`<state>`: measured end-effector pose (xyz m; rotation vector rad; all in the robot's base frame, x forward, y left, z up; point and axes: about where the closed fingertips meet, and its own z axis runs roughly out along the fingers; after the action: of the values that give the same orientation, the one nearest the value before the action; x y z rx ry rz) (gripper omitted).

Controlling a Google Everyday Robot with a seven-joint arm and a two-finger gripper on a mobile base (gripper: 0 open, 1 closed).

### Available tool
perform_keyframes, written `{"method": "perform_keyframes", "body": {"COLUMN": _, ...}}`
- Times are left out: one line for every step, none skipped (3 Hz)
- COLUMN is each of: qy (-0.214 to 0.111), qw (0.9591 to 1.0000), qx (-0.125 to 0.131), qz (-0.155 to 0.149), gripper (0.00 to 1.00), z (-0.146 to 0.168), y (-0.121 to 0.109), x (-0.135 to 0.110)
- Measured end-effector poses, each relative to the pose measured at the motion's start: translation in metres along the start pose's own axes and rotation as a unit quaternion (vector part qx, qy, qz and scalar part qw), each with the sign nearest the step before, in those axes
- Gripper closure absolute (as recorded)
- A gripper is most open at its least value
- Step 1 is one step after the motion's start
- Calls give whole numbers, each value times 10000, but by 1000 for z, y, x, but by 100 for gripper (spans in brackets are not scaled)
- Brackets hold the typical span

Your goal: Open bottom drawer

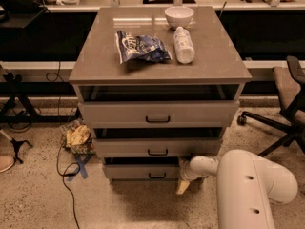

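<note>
The bottom drawer is the lowest and narrowest grey-beige front of the three-drawer cabinet, with a small black bar handle. A dark gap shows above its front. My gripper hangs low at the drawer front's right end, pointing down toward the floor, to the right of the handle. My white arm reaches in from the lower right.
The cabinet top carries a chip bag, a lying white bottle and a white bowl. The mid drawer and top drawer sit above. A crumpled bag and a cable lie left; an office chair stands right.
</note>
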<state>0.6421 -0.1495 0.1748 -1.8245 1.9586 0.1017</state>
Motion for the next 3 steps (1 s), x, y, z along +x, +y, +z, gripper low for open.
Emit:
{"method": "perform_keyframes", "body": {"qy": 23, "qw": 10000, "qx": -5, "qz": 72, "gripper": 16, "z": 9, "y": -12, "x": -6}}
{"method": "perform_keyframes", "body": {"qy": 33, "qw": 9999, "qx": 44, "qz": 92, "gripper": 38, "z": 9, "y": -18, "x": -11}}
{"method": "perform_keyframes", "body": {"qy": 68, "qw": 9997, "qx": 144, "qz": 191, "gripper": 63, "z": 0, "y": -15, "x": -5}}
